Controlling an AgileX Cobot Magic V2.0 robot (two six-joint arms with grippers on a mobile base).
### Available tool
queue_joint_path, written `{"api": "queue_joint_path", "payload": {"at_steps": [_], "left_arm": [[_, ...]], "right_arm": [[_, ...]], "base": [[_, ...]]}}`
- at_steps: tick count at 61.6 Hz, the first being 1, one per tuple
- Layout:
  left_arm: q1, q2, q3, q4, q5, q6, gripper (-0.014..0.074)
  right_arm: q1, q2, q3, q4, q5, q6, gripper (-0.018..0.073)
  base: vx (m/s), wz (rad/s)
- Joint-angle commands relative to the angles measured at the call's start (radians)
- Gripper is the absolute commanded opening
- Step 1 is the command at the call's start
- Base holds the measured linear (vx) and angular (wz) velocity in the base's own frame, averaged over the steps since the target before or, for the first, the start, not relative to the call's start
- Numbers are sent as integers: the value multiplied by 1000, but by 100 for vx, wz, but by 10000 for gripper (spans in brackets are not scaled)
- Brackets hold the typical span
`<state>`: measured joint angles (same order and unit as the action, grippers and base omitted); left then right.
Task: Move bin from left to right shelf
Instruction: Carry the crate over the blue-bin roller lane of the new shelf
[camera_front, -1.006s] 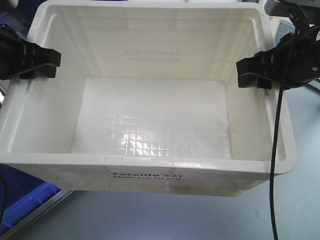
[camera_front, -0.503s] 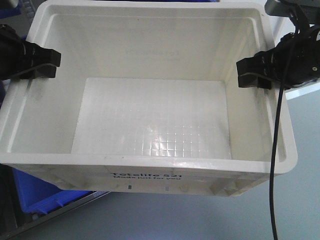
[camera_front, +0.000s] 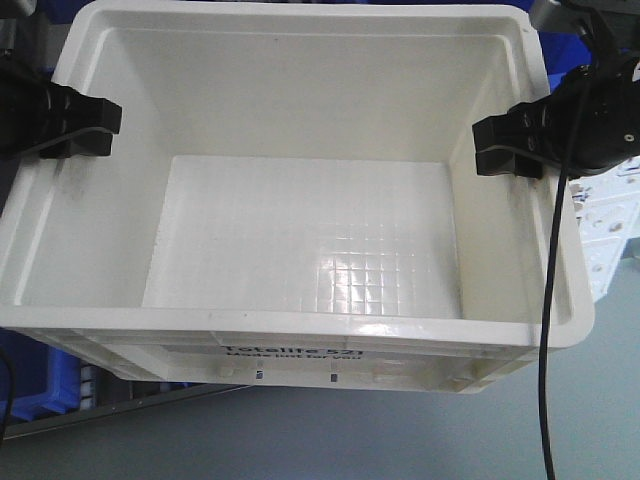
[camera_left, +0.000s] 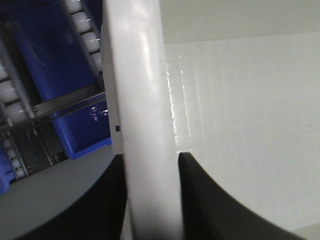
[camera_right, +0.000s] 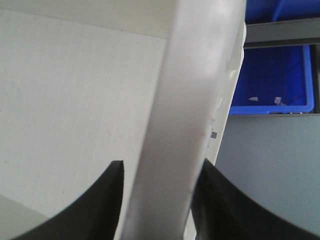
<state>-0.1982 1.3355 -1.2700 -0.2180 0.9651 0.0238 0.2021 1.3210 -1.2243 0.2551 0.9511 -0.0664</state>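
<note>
Both the left hand (camera_front: 84, 130) and right hand (camera_front: 506, 146) are clamped on opposite side rims of the white bin (camera_front: 300, 328), printed "Totelife 521" in black; the smaller line beneath is blurred.

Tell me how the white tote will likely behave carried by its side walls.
Probably light: the white tote is empty. Likely stiff: its rim shows no bending where the left gripper and right gripper clamp opposite walls. Glossy plastic might slip if grip loosens.
</note>
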Motion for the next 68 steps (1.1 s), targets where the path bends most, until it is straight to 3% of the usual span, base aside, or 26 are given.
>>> {"api": "queue_joint_path", "payload": {"at_steps": [1, 29, 68], "left_arm": [[-4, -45, -36, -26, -83, 43, -8], [-4, -45, -36, -26, -83, 43, -8], [-4, -45, -36, -26, -83, 43, -8]], "right_arm": [[-9, -37, -35, -17, -78, -11, -4], [-9, -37, -35, -17, -78, -11, -4], [-9, -37, -35, -17, -78, -11, -4]], "base": [[0, 52], [2, 40], [9, 12]]}}
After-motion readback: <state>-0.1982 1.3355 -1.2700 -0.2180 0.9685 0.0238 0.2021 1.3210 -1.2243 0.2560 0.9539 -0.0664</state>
